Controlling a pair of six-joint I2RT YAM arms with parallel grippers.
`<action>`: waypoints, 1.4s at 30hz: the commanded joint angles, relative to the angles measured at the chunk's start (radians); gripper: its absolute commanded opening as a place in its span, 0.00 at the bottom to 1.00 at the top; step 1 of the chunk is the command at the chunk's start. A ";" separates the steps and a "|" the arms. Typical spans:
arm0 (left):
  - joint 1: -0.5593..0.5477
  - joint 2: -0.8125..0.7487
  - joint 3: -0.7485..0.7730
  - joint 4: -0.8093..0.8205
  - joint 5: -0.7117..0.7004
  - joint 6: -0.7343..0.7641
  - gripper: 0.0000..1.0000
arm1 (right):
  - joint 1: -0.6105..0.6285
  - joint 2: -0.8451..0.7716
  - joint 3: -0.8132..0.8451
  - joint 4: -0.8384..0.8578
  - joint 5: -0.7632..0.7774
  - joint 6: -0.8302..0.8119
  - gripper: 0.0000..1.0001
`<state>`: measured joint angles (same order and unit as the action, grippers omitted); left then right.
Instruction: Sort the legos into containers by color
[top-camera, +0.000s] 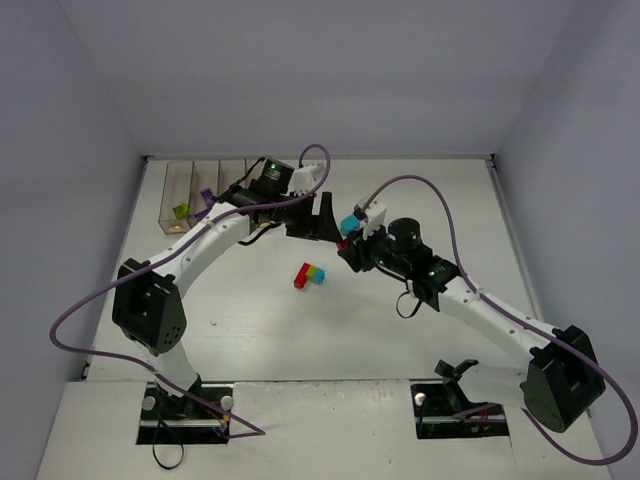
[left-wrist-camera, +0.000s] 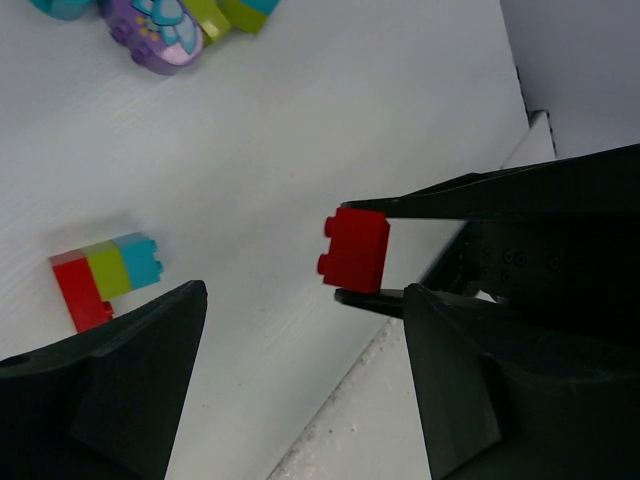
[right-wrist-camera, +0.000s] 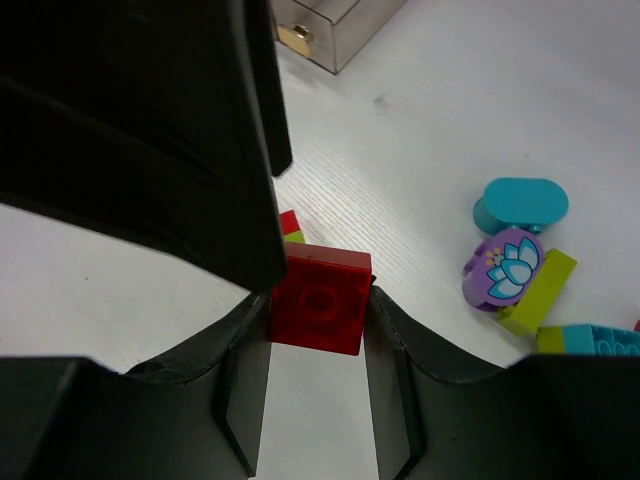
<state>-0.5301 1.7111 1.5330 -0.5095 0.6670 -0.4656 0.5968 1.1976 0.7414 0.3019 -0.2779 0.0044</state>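
Red brick (right-wrist-camera: 320, 300) is clamped side-to-side in the right gripper (right-wrist-camera: 318, 296), a narrow pinch, held off the table (top-camera: 400, 330) near its middle. Left gripper (left-wrist-camera: 305, 292) faces it with fingers spread wide and nothing in them. The brick sits in front of that gap, touching neither left finger.

Looks like a hand-off to the left arm, since the clear bins (top-camera: 190, 185) are at the far left corner. To do it well, the left fingers should come in on the two faces the right fingers leave bare. Seat the brick deep between them and close firmly; only then should the right let go. Both sets of tips are crowded, so approach slow and straight.

Room: open table below and to the right. Multicoloured brick (top-camera: 309, 274) lies just under the meeting point, with loose purple, teal and lime pieces (right-wrist-camera: 510, 270) nearby, so no dipping. Bins sit at the table's far edge, little slack behind them. Purple cable (top-camera: 420, 185) loops near both wrists.
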 joint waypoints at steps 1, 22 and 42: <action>-0.022 -0.047 0.038 0.065 0.075 -0.022 0.71 | 0.014 -0.003 0.076 0.100 -0.086 -0.047 0.02; -0.034 0.002 0.052 0.063 0.092 -0.007 0.00 | 0.014 0.025 0.105 0.114 -0.089 -0.053 0.32; 0.304 0.145 0.271 -0.081 -0.720 0.182 0.02 | 0.001 0.103 0.128 -0.024 0.377 0.111 0.90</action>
<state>-0.2447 1.8355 1.7412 -0.6071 0.1673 -0.3222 0.6029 1.2804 0.8131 0.2630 -0.0277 0.0605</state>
